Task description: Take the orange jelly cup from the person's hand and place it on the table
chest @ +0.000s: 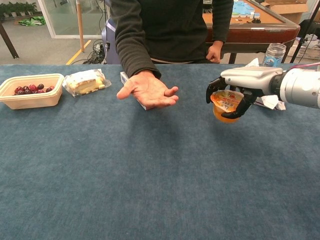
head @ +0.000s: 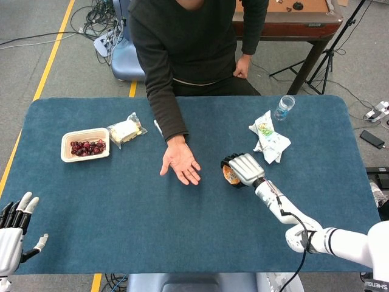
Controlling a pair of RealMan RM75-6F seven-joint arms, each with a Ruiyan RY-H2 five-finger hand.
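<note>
My right hand grips the orange jelly cup from above, its fingers curled around the rim. The cup hangs just above the blue table, to the right of the person's hand, which lies palm up with nothing in it. In the head view my left hand sits at the table's near left corner with its fingers spread and nothing in them.
A tray of cherries and a wrapped sandwich lie at the left. A crumpled wrapper and a small water bottle sit just beyond my right hand. The person sits at the far edge.
</note>
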